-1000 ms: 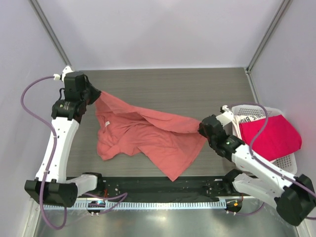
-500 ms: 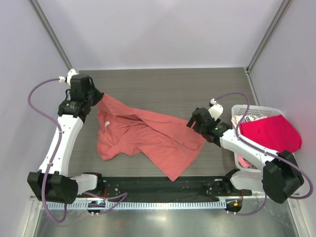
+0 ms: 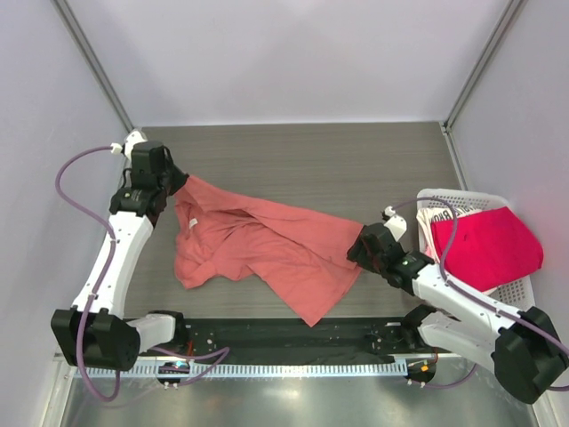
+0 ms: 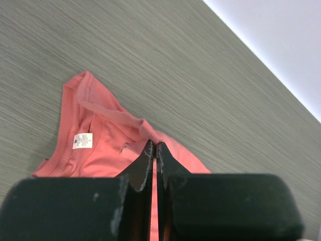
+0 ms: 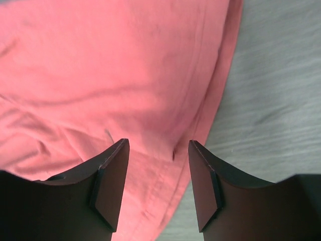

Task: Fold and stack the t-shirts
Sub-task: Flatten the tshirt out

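A salmon-coral t-shirt (image 3: 267, 245) lies crumpled across the middle of the table, collar and label up in the left wrist view (image 4: 95, 150). My left gripper (image 3: 178, 183) is shut on that shirt's far left corner, and a thin strip of cloth shows between the closed jaws (image 4: 154, 146). Over the shirt's right hem hangs my right gripper (image 3: 357, 252), open; cloth lies beneath the gap (image 5: 157, 145), not pinched. The crimson-pink t-shirt (image 3: 487, 245) and the white lettered t-shirt (image 3: 442, 217) lie in the basket.
A white lattice basket (image 3: 524, 286) stands at the table's right edge, close behind my right arm. The shirt (image 5: 100, 75) ends at a hem with bare grey wood (image 5: 281, 90) to its right. A black rail (image 3: 284, 338) runs along the near edge.
My right gripper opened and let go of the shirt's right edge, swung up and left, then came back over the hem. The raised cloth dropped flat. The left arm shifted slightly, still gripping.
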You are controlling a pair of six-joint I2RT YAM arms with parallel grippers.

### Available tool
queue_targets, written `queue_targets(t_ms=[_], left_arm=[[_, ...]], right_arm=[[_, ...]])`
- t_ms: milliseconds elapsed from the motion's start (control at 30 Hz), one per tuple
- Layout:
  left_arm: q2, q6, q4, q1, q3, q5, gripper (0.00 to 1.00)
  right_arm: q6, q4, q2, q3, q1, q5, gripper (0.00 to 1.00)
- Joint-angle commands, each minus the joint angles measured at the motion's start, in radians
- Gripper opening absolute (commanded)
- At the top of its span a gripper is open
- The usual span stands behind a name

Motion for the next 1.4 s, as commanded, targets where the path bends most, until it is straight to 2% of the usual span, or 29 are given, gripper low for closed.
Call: queue_targets(t_ms=[0, 300, 567, 767, 800, 867, 900, 967, 1000, 1233, 1300, 1333, 1367], left_arm=[[-0.042, 0.021, 0.063, 0.007, -0.004, -0.034, 0.0], [-0.04, 0.027, 0.057, 0.005, 0.003, -0.031, 0.0], [-0.042, 0.029, 0.056, 0.007, 0.004, -0.03, 0.0], [-0.043, 0.03, 0.054, 0.007, 0.006, -0.028, 0.0], [-0.043, 0.03, 0.056, 0.007, 0.006, -0.028, 0.0], [-0.042, 0.03, 0.054, 0.007, 0.006, -0.027, 0.0], [-0.042, 0.03, 0.056, 0.007, 0.006, -0.027, 0.0], [-0.042, 0.03, 0.053, 0.007, 0.006, -0.025, 0.0], [-0.042, 0.03, 0.053, 0.007, 0.006, -0.025, 0.0], [-0.042, 0.033, 0.054, 0.01, 0.006, -0.027, 0.0], [-0.042, 0.032, 0.054, 0.009, 0.007, -0.027, 0.0], [-0.04, 0.032, 0.054, 0.009, 0.007, -0.027, 0.0], [-0.04, 0.032, 0.054, 0.009, 0.006, -0.027, 0.0]], right_arm=[[0.033, 0.014, -0.059, -0.041, 0.027, -0.066, 0.56], [0.047, 0.06, 0.01, -0.053, 0.046, -0.059, 0.55], [0.051, 0.109, 0.085, -0.027, 0.046, -0.049, 0.46], [0.056, 0.152, 0.131, -0.026, 0.046, -0.073, 0.33], [0.057, 0.155, 0.133, -0.027, 0.046, -0.076, 0.25], [0.059, 0.158, 0.132, -0.026, 0.047, -0.085, 0.2], [0.058, 0.157, 0.127, -0.024, 0.047, -0.095, 0.14], [0.051, 0.135, 0.112, -0.017, 0.047, -0.101, 0.14], [0.05, 0.123, 0.093, -0.012, 0.047, -0.099, 0.19], [0.027, 0.051, 0.03, 0.005, 0.047, -0.053, 0.24], [0.021, 0.049, 0.029, 0.005, 0.046, -0.055, 0.09], [0.021, 0.048, 0.035, 0.005, 0.047, -0.055, 0.04], [0.022, 0.049, 0.038, 0.006, 0.047, -0.056, 0.04]])
